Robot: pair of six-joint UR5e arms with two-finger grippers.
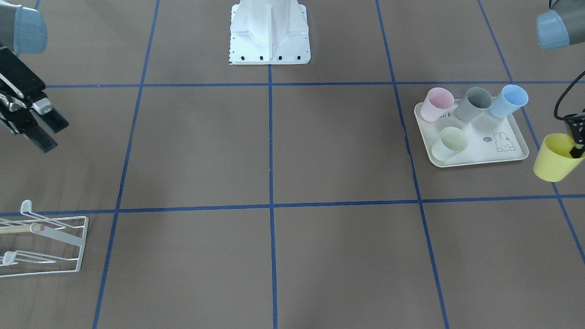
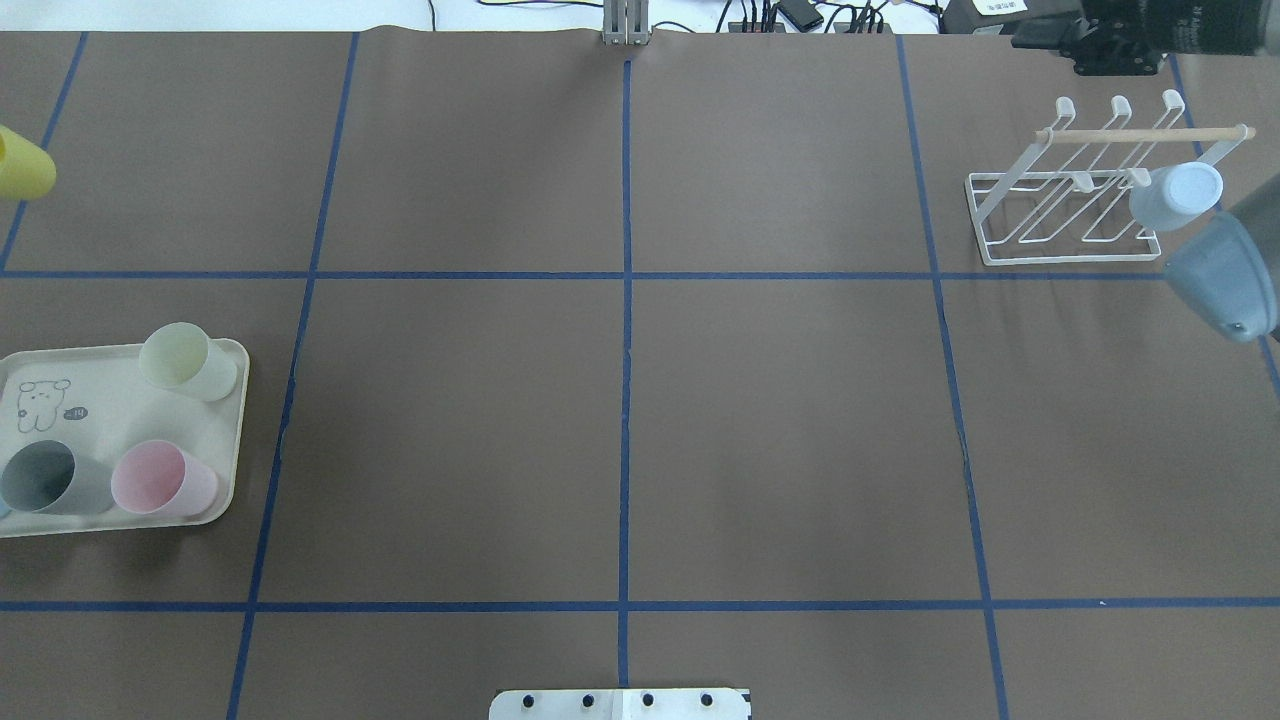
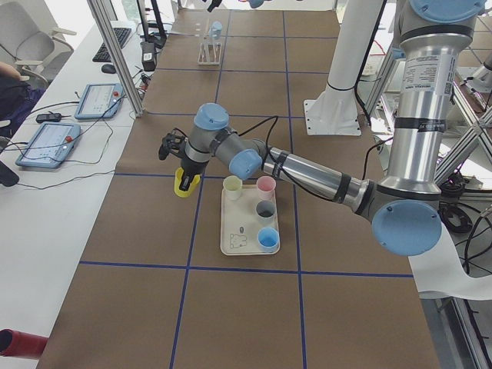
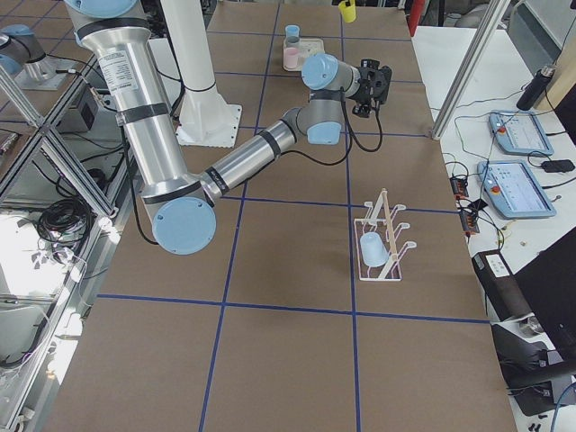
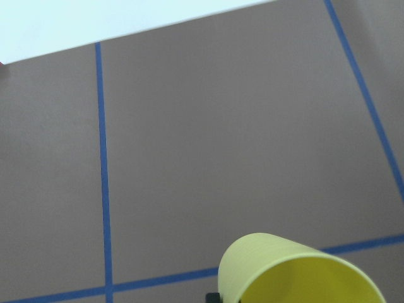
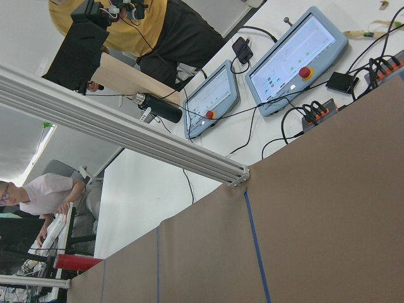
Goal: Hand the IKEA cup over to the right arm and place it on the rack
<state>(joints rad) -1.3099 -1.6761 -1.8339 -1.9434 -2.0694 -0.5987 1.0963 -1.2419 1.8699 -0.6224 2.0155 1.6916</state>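
Observation:
The yellow IKEA cup [image 1: 552, 161] hangs tilted above the table just beside the tray, and my left gripper [image 1: 577, 147] is shut on its rim with one finger inside. The cup also shows at the far left edge of the overhead view [image 2: 22, 162], in the left-side view [image 3: 184, 183] and close up in the left wrist view [image 5: 297, 271]. My right gripper [image 1: 45, 130] hovers open and empty on the opposite side of the table. The white wire rack [image 1: 50, 242] [image 2: 1070, 205] stands near it, with a light blue cup [image 2: 1175, 195] hung on one prong.
A cream rabbit-print tray [image 1: 498, 153] holds a pink cup [image 1: 436, 104], a grey cup [image 1: 473, 104], a blue cup [image 1: 508, 101] and a pale green cup [image 1: 450, 144]. The robot's white base [image 1: 269, 34] stands at the table's middle edge. Screens and people are beyond the table.

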